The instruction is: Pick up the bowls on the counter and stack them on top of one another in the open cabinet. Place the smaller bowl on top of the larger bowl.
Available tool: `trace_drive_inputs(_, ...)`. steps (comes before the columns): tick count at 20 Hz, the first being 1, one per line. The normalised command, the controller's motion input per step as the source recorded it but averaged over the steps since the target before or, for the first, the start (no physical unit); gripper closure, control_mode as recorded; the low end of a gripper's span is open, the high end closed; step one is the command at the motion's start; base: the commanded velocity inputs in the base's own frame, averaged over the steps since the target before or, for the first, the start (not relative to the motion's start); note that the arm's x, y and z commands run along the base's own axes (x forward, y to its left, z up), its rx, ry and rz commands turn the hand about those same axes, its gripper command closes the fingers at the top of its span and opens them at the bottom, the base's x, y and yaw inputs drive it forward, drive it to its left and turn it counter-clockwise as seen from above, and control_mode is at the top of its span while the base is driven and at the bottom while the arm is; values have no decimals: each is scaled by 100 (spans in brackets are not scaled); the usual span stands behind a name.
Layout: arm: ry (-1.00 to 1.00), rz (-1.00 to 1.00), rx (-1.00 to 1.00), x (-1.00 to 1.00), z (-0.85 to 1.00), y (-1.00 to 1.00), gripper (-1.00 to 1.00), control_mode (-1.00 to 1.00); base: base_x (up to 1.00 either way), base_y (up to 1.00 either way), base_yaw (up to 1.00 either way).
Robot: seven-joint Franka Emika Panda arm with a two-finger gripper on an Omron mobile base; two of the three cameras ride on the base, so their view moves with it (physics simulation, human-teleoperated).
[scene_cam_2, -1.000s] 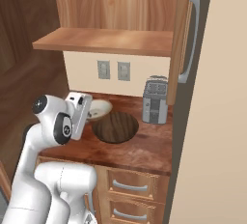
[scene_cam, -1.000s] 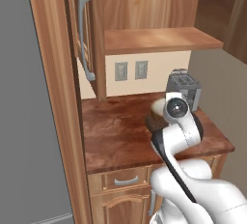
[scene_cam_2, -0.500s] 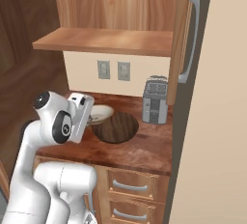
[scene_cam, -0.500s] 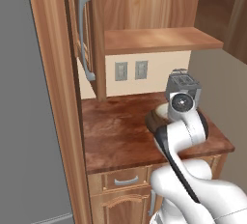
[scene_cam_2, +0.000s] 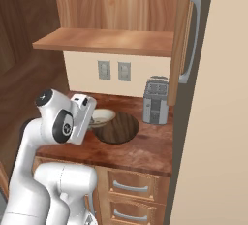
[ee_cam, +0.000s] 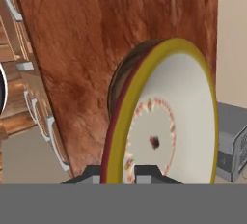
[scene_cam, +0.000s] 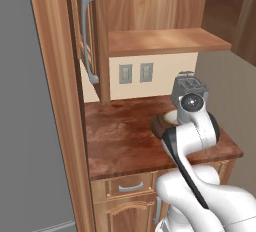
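Cream-white and rimmed in yellow, the smaller bowl (ee_cam: 164,121) is sitting pinched at its edge between the gripper (ee_cam: 126,174)'s nearly closed jaws, the rim passing between the fingertips (ee_cam: 147,172) at 6 o'clock in the hand view. Behind it, the larger bowl (scene_cam_2: 116,128) is lying on the counter (scene_cam_2: 145,153); the right base view is showing the toaster (scene_cam_2: 156,100) at its 2 o'clock, while the left base view is revealing the open cabinet (scene_cam: 165,40)'s bare shelf.

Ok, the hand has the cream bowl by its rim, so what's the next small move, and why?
Probably lower it a little, onto the larger bowl. The hand is shut on the smaller bowl's rim, and that bowl is held up over the edge of the larger bowl on the counter. The cabinet shelf is well above.
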Motion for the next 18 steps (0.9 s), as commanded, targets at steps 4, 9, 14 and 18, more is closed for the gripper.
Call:
trace_drive_inputs(4,0,0,0,0,-11,-3,100,-100,0,0,0)
trace_drive_inputs(9,0,0,3,1,-19,-5,100,-100,0,0,0)
trace_drive_inputs(14,0,0,3,7,-14,-6,100,-100,0,0,0)
trace_drive_inputs(18,0,0,2,12,-8,-7,100,-100,0,0,0)
